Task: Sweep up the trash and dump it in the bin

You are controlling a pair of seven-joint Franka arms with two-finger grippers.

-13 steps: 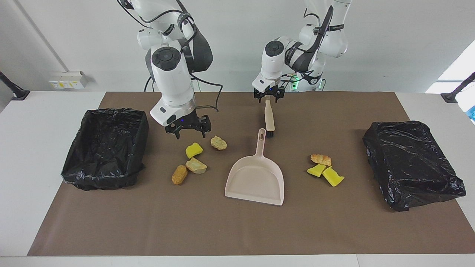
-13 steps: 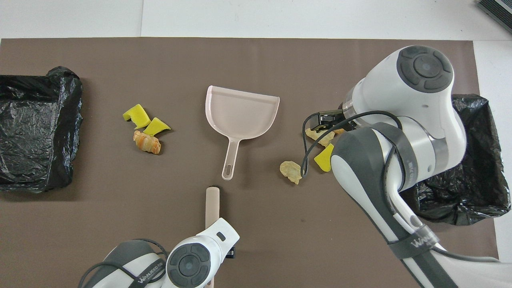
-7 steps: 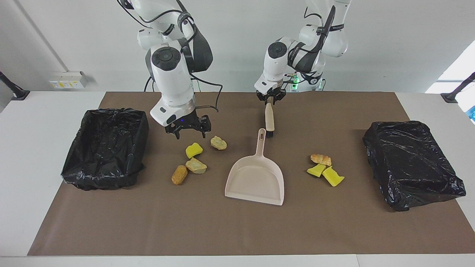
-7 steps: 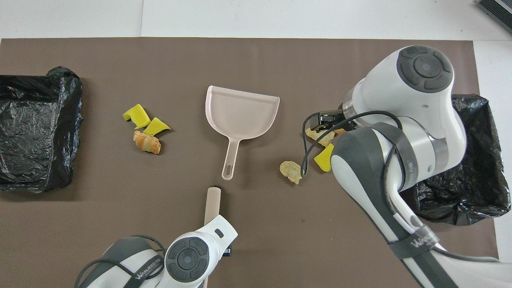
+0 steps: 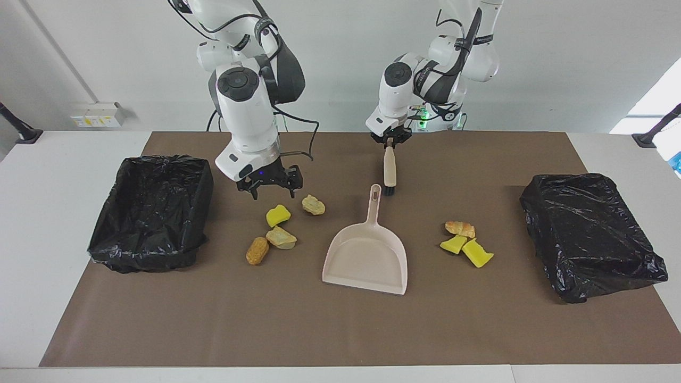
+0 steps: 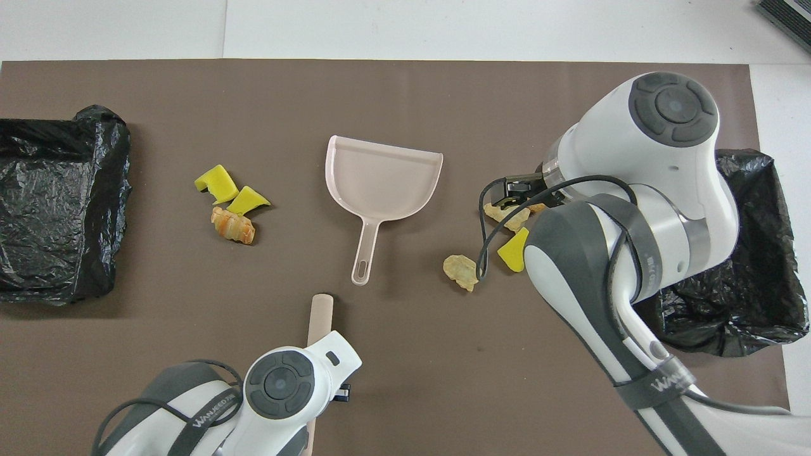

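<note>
Presently the trash lies on the brown mat (image 5: 340,330) in two groups either side of the pale pink dustpan (image 5: 367,258): four pieces toward the right arm's end, namely a yellow sponge chunk (image 5: 277,215), a tan bread lump (image 5: 313,205), a second tan piece (image 5: 280,238) and an orange-brown piece (image 5: 257,250); and three toward the left arm's end, a bread-like roll (image 5: 460,229) touching two yellow sponge wedges (image 5: 453,244) (image 5: 477,253). The dustpan sits mid-table with its handle toward the robots and its mouth toward the table edge farthest from them, probably so either group can be brushed across into it. Each end of the table carries a black-lined bin (image 5: 151,213) (image 5: 590,234) close to a group, which should keep the dumping carry short. The left gripper (image 5: 390,142) is clamped on the top of a hand brush (image 5: 390,173), which hangs bristles-down over the mat just robot-side of the dustpan handle, apparently ready for sweeping. The right gripper (image 5: 270,186), fingers spread and holding nothing, hovers over the four-piece group; judged from its position, it is placed to take the dustpan or steady the debris. Compared with half a second earlier, the left gripper and brush have shifted slightly toward the left arm's end, with the arm's wrist following in the overhead view; the right gripper, dustpan and all trash are unchanged.
</note>
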